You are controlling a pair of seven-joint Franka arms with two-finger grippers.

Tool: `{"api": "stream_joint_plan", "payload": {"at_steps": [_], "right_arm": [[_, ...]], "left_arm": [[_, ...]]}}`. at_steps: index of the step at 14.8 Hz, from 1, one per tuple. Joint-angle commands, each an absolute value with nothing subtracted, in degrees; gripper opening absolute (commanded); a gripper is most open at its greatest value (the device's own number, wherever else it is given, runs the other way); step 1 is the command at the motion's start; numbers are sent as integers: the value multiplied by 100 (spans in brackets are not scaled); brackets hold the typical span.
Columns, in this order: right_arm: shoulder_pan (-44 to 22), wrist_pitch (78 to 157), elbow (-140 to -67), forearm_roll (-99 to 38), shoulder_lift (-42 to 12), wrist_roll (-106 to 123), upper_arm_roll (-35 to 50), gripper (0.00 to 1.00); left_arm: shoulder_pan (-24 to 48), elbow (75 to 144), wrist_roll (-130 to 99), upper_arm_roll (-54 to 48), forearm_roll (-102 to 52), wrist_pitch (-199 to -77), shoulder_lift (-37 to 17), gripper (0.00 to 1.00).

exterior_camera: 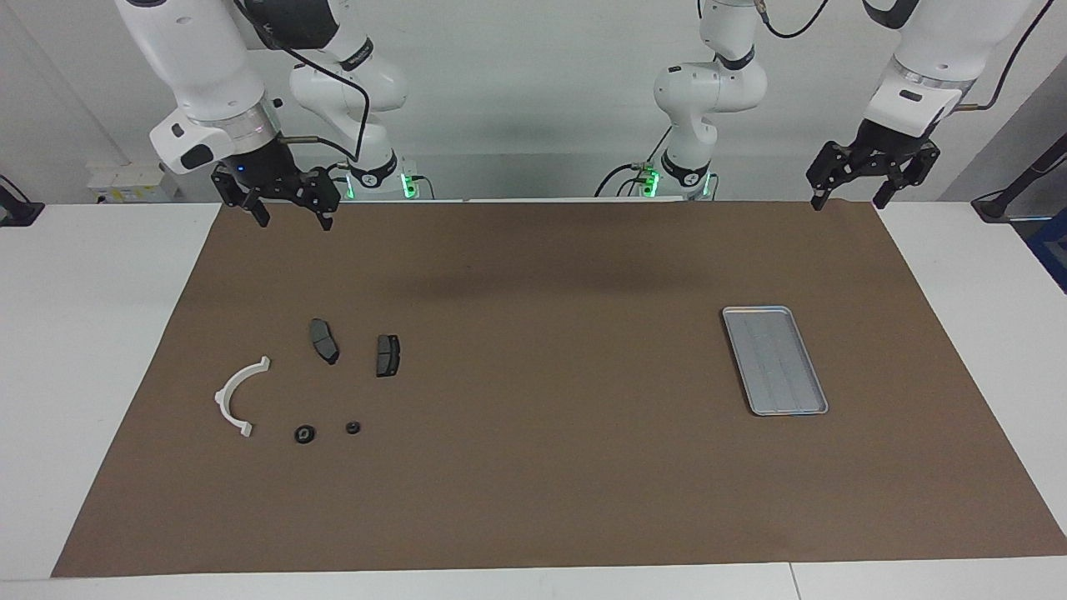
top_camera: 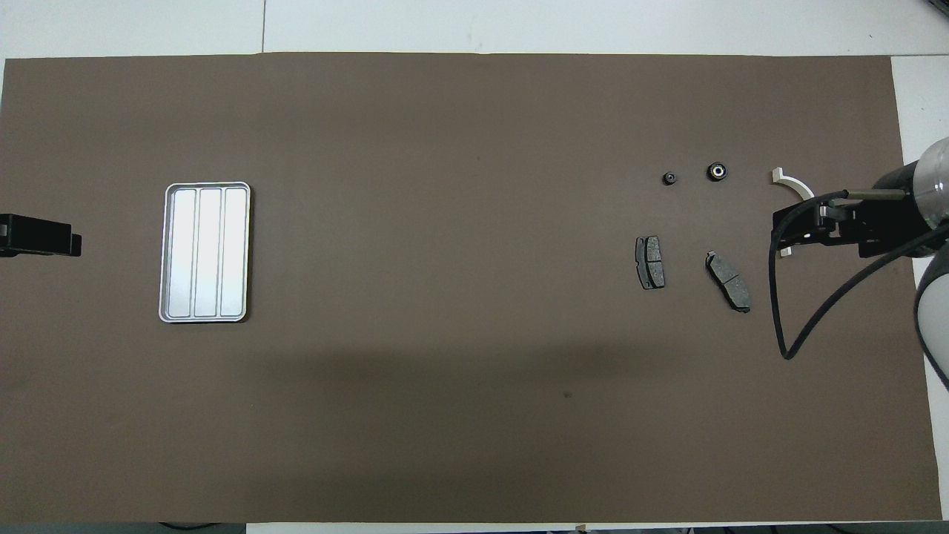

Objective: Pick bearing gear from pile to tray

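Nothing is in hand yet. The right gripper [exterior_camera: 288, 210] hangs in the air over the brown mat [exterior_camera: 550, 500] at the right arm's end, fingers spread and empty, with the pile at about six o'clock from it in the facing view. The left gripper [exterior_camera: 852, 190] waits over the mat's edge at the left arm's end, its fingers likewise spread with nothing between them. The pile lies loose on the mat: a white arc bracket [exterior_camera: 237, 396], two dark brake pads [exterior_camera: 324, 340] [exterior_camera: 388, 355] nearer to the robots, and two small black round pieces farther from them, the larger round piece [exterior_camera: 305, 434] just beside the bracket's lower tip and the smaller round piece [exterior_camera: 353, 428] at three o'clock from it. I take the larger round piece, with its pale centre in the overhead view, to be the bearing gear, though I can't be sure between the two. The tray [exterior_camera: 774, 360] sits empty toward the left arm's end, well apart from the pile. The risks I'd watch: picking the wrong black piece, since they look alike; a finger catching the bracket tip that sits so close to the larger one and dragging it along; and the small round part rolling or squirting out of the fingers if they close off-centre. The long carry to the tray gives a weak pinch plenty of chance to let go.
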State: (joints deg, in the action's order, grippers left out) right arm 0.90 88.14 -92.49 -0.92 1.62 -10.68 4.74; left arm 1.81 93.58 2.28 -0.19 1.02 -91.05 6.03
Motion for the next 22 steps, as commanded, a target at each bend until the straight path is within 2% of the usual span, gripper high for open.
{"api": "stream_joint_plan", "payload": {"at_steps": [1, 4, 6, 18, 21, 22], "right_arm": [[176, 9034, -9378, -88, 202, -932, 519, 100], [158, 9728, -9746, 25, 159, -931, 519, 100], [114, 10167, -9870, 184, -87, -958, 519, 100], [-61, 12470, -9774, 439, -2038, -1923, 519, 99], [-202, 12533, -9433, 632, -2520, -2582, 510, 94], [-202, 12498, -9222, 737, -2749, -2732, 510, 89]], "left_arm": [[114, 9571, 272, -62, 26, -9079, 809, 100], [114, 9571, 272, -62, 26, -9088, 809, 100], [114, 9571, 272, -62, 26, -9079, 809, 100], [114, 9571, 272, -62, 26, -9079, 809, 100], [114, 9571, 272, -62, 26, -9079, 809, 100], [114, 9571, 272, -62, 26, -9079, 809, 100]]}}
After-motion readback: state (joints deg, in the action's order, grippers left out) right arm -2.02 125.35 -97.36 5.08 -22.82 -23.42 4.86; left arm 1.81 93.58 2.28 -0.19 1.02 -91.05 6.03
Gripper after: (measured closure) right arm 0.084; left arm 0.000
